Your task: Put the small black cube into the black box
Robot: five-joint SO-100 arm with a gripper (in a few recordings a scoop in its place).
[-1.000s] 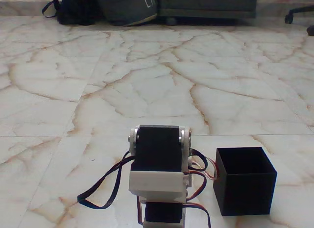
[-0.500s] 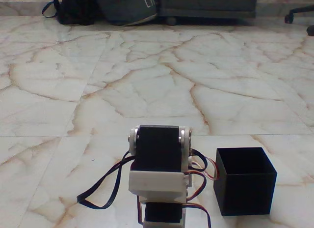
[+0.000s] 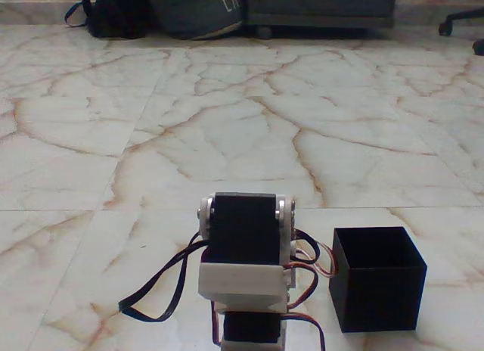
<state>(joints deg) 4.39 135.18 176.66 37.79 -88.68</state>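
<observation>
Nearest me, the white arm with black servo blocks [image 3: 243, 268] sits folded low; I can't tell its gripper's state. Just right stands the open matte black box [image 3: 376, 279] on veined marble floor [image 3: 227, 139]. Dark bags [image 3: 162, 10] lie far back.

Fixed cam low behind arm [image 3: 243, 271], close, facing fwd across marble floor [image 3: 227, 139], bags at far wall

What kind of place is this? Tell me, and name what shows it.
Probably a room in a home or office, with the arm set on the floor rather than a table. The signs: marble floor tiles, bags against the far wall, and a chair's wheeled base at the top right.
</observation>
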